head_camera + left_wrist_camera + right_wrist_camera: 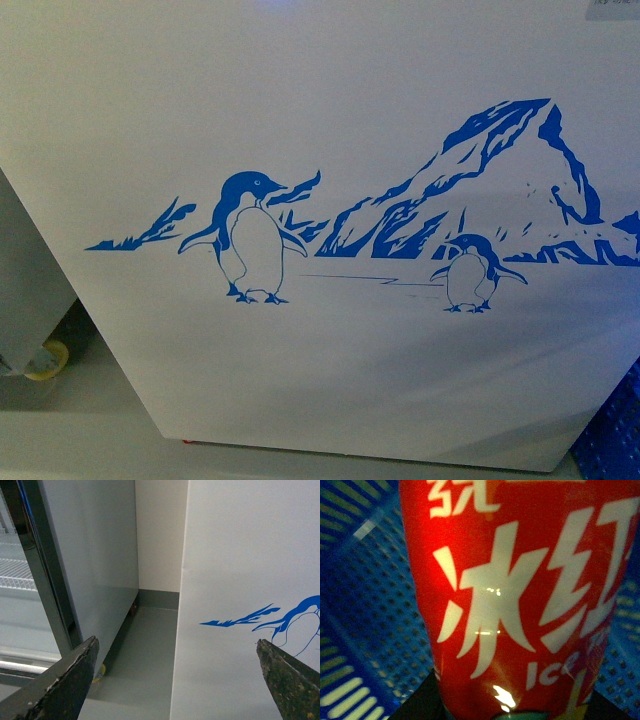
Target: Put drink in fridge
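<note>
Drink: plastic bottle, seen only in the right wrist view and so close that it fills the picture; red label with large white Chinese characters and the letters "ICE"; cap and liquid out of view. It stands in front of a blue perforated crate, whose corner also shows at the lower right of the front view. Right end effector: only dark parts show, on either side of the label's lower edge; whether it pinches the bottle cannot be told. Left end effector: fingers spread wide, nothing between them, hanging beside the fridge's front panel above the grey floor. Fridge: white panel, blue art of two penguins and a mountain; lids and inside out of view. Grey upright cabinet: just beside the fridge with a narrow gap between them; dark door frame, white wire shelf behind it; yellowish castor at its foot.
</note>
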